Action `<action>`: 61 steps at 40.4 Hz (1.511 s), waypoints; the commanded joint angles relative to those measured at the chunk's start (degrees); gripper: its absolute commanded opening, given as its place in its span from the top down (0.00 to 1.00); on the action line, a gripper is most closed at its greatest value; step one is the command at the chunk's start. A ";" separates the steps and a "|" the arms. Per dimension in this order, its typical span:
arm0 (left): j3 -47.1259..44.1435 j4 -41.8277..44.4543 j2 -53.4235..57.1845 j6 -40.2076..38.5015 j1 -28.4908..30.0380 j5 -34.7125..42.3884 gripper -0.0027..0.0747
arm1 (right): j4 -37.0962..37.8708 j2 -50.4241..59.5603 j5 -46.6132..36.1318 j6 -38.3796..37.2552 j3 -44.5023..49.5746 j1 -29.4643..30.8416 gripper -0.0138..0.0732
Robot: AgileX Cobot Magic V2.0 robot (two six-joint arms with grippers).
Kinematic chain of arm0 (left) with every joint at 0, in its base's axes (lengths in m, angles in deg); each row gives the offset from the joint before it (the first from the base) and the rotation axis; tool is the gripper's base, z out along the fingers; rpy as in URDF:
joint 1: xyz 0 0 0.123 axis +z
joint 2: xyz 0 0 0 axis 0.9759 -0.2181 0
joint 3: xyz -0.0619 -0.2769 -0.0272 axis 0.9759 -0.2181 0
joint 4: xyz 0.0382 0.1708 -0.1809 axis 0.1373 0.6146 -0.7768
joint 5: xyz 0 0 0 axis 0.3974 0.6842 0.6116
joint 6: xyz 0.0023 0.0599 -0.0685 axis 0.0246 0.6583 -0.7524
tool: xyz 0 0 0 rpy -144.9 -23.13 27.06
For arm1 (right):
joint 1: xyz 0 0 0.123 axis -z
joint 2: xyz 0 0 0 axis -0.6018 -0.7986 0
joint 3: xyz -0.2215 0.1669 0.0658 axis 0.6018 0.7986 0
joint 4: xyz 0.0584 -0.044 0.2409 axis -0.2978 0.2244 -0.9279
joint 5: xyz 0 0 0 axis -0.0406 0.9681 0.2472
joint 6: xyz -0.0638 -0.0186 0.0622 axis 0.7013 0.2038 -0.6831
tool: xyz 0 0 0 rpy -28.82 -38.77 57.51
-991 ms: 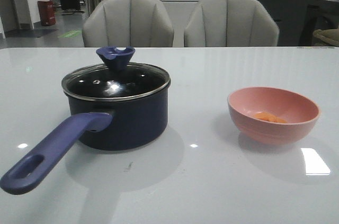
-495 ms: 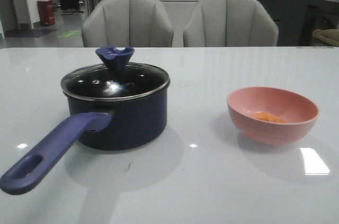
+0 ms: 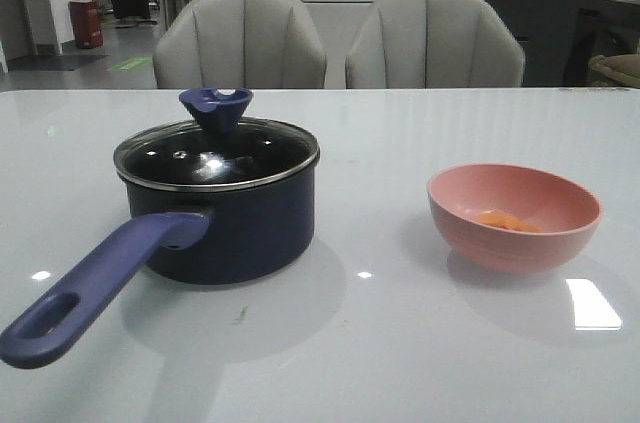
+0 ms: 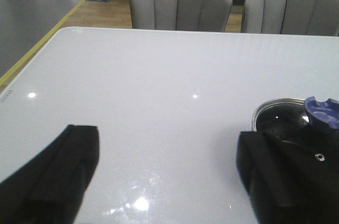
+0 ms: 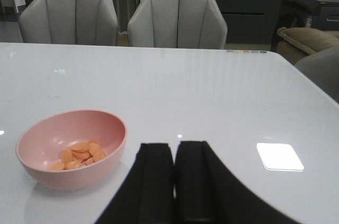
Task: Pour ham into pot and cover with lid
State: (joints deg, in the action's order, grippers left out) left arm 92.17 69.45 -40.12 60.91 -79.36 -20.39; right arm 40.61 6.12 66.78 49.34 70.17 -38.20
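Note:
The dark navy pot [image 3: 225,223] stands on the white table at the left, its long purple-blue handle [image 3: 95,288] pointing toward the front left. The glass lid [image 3: 215,155] with its purple-blue knob [image 3: 216,106] sits on the pot. Several orange-pink ham pieces [image 3: 505,222] [image 5: 78,155] lie in a pink bowl [image 3: 515,215] [image 5: 71,149] at the right. My left gripper [image 4: 168,142] is open above bare table, with the lid [image 4: 280,115] and knob [image 4: 323,112] just behind one finger. My right gripper [image 5: 174,150] is shut and empty, beside the bowl. Neither gripper shows in the front view.
Two grey chairs [image 3: 240,43] [image 3: 435,41] stand behind the table's far edge. A bright light patch [image 3: 592,304] reflects on the glossy table [image 3: 400,343] near the bowl.

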 commanded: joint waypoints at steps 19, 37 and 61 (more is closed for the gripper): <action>24.79 -3.18 -23.59 -0.58 -7.29 -17.33 0.09 | 0.30 1.20 -4.86 -0.06 -0.24 0.34 0.66; 52.07 -5.29 -54.31 -0.58 -16.43 -32.05 0.09 | 0.30 1.20 -4.86 -0.06 -0.24 0.34 0.66; 74.98 4.22 -78.51 -12.80 -27.08 -41.13 0.09 | 0.30 1.20 -4.86 -0.06 -0.24 0.34 0.66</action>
State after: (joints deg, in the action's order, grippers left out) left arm 164.11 72.72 -120.09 50.03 -105.56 -62.40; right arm 40.61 6.12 66.78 49.34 70.17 -38.20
